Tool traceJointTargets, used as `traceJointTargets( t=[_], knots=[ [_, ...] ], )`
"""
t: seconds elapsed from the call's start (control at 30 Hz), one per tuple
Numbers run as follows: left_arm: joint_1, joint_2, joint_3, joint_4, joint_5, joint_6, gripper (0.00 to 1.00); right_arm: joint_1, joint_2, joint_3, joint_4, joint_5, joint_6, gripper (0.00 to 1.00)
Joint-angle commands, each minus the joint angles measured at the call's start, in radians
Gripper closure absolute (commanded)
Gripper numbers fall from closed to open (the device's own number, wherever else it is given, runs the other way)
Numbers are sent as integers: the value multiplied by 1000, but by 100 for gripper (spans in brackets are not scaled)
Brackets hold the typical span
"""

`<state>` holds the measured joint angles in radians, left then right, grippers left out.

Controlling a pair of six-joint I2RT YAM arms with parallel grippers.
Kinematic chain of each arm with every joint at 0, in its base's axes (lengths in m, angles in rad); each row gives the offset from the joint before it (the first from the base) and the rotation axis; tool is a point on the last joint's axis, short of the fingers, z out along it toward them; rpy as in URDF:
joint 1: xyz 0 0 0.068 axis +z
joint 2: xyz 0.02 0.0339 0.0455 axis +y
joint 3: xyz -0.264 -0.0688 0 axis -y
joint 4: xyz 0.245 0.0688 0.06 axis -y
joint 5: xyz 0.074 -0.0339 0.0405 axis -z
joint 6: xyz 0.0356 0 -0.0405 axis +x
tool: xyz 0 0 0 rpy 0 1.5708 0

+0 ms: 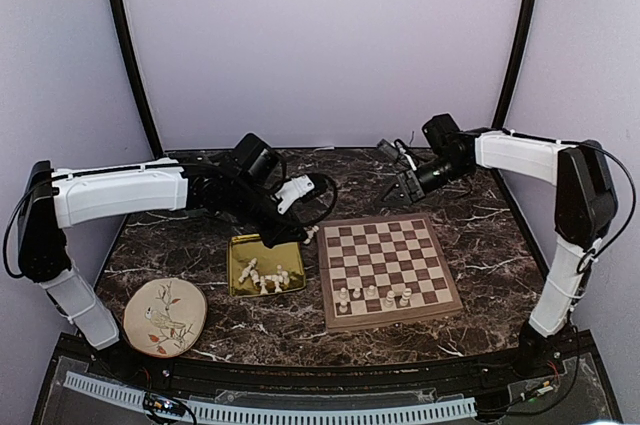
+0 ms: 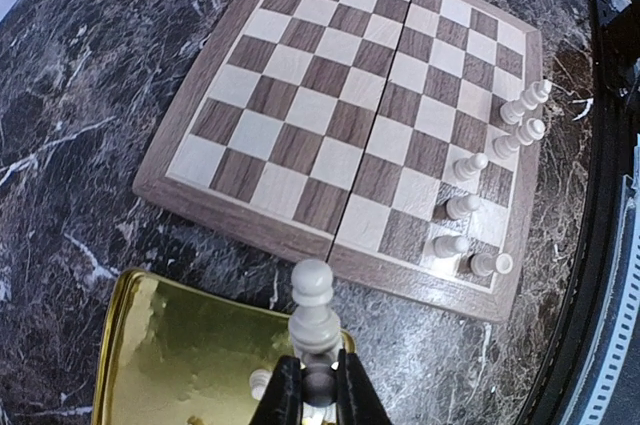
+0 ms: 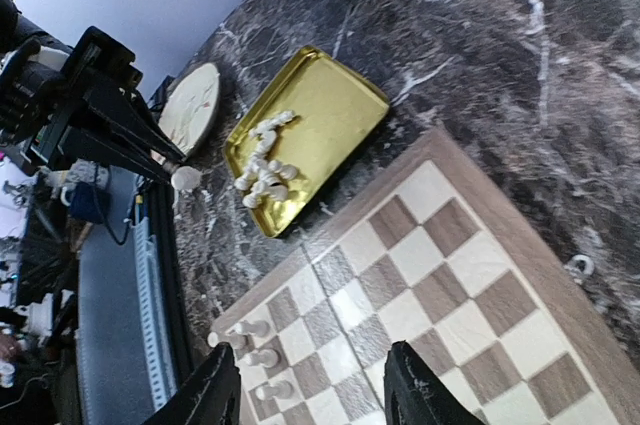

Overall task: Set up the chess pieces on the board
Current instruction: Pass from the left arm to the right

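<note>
Top external showed me, nearest the arm bases, a round cream plate [image 1: 165, 317] with a bird drawing, lying flat on the dark, white-veined marble table [image 1: 480, 215]. Just past it sat the board [image 1: 386, 267], square, matte wood, with light and brown checks inside a thick tan frame. About six standing pieces [image 1: 375, 296], small turned cream figures, stood upright along its near rows. Left of the board, close beside it, lay a shiny gold tray [image 1: 240, 280] with a raised lip and rounded corners. In it the loose pieces [image 1: 268, 276] lay tumbled on their sides in a heap.

Farther back, the left gripper [image 2: 320, 390] was clamped on the base of one chess piece [image 2: 313, 310]. The piece had a round head above a collar and jutted out beyond the black fingertips. It hung above the tray's edge on the board side, clear of the board's frame and well apart from the standing pieces.

Farthest off, the right gripper [image 3: 315, 395] was raised by the board's far edge. On the right wrist view its dark fingers [image 3: 215, 390] stood apart with nothing between them, touching no piece.
</note>
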<state>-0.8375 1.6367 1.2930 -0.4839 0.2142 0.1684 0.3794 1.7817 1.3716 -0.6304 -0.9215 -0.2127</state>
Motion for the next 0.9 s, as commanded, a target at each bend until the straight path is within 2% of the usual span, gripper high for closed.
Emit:
traceJointTargets(
  t=[0.0, 0.2, 0.4, 0.67, 0.87],
  knots=[
    [-34, -26, 8, 54, 32, 5, 97, 90, 79, 135, -134, -156, 50, 51],
    [-66, -3, 35, 57, 31, 7, 97, 196, 163, 219, -183, -145, 54, 51],
    [-76, -1, 39, 80, 46, -10, 97, 259, 221, 264, -224, -138, 26, 56],
    [-82, 4, 40, 87, 50, -17, 96, 294, 241, 285, -227, -161, 25, 64],
    [-83, 8, 37, 81, 44, -15, 96, 297, 246, 288, -228, -166, 25, 64]
  ],
)
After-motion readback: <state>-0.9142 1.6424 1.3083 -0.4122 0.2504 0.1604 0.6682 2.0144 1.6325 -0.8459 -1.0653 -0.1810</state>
